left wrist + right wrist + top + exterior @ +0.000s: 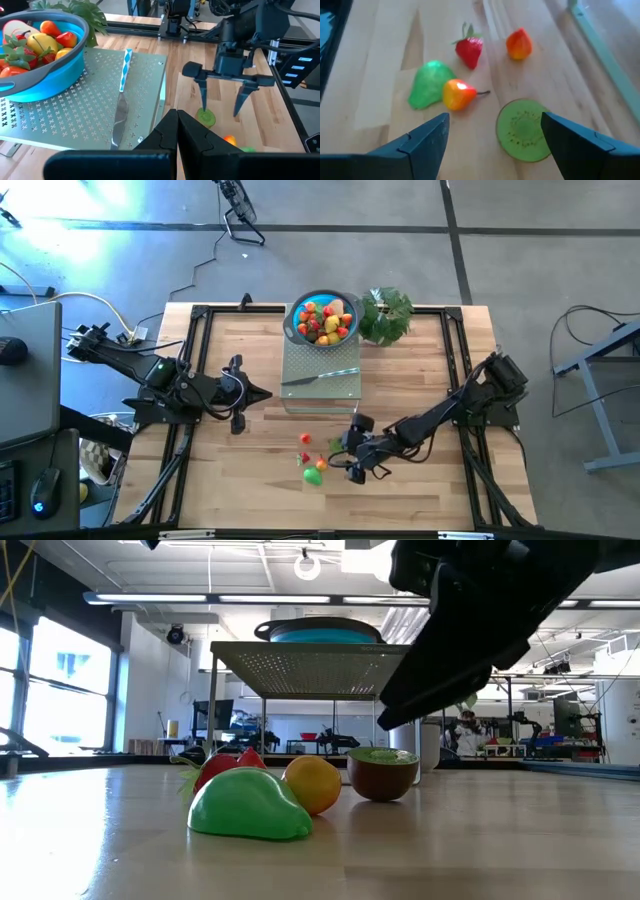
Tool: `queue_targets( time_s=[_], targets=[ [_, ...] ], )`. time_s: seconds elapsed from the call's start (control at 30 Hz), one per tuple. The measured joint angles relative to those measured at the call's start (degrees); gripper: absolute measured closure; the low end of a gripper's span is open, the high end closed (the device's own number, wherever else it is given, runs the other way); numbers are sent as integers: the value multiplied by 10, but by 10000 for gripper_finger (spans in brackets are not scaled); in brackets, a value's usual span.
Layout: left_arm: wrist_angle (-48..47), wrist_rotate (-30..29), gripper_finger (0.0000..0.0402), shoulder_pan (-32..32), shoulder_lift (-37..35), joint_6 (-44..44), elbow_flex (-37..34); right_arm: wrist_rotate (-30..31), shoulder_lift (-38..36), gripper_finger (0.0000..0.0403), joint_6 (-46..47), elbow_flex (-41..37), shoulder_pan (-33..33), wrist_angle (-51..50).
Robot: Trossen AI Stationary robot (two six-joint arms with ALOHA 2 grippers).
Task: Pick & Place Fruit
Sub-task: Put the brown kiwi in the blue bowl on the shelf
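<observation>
Right hand spread wide above kiwi half on bench; left hand closed, empty, near knife.

Looks like a robotics lab/workshop from my end. Wooden benchtop in a black metal frame, sitting on a polished concrete floor w/ cables trailing across it. Low cam shows a big open hall behind: exposed ceiling w/ strip lights, tall windows, more benches & equipment further back. Desk w/ mouse beside the rig.
</observation>
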Motion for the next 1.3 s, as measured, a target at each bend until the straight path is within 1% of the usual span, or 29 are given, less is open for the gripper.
queue_targets(
  time_s=[0.13, 0.2, 0.37, 0.5, 0.7, 1.03, 1.17, 1.3],
  targets=[
    [0, 0, 402, 0, 0, 0, 0, 50, 0, 81, -3, 0, 0, 1],
    [-1, 0, 402, 0, 0, 0, 0, 59, 0, 75, -3, 0, -3, 1],
    [-9, 0, 402, 0, 0, 0, 0, 17, 7, 59, 10, 0, -19, -1],
    [-10, 0, 402, 0, 0, 0, 0, 0, 16, 49, 10, 0, -26, 0],
    [-13, 0, 402, 0, 0, 0, 0, -29, 34, 51, -2, 0, -29, -1],
    [-13, -2, 402, 0, 0, 0, 0, -28, 34, 53, -20, 0, -30, -1],
    [-13, -2, 402, 0, 0, 0, 0, -14, 34, 53, -21, 0, -30, -1],
    [-13, -2, 402, 0, 0, -1, 0, -13, 42, 53, -31, 0, -36, -10]
  ],
)
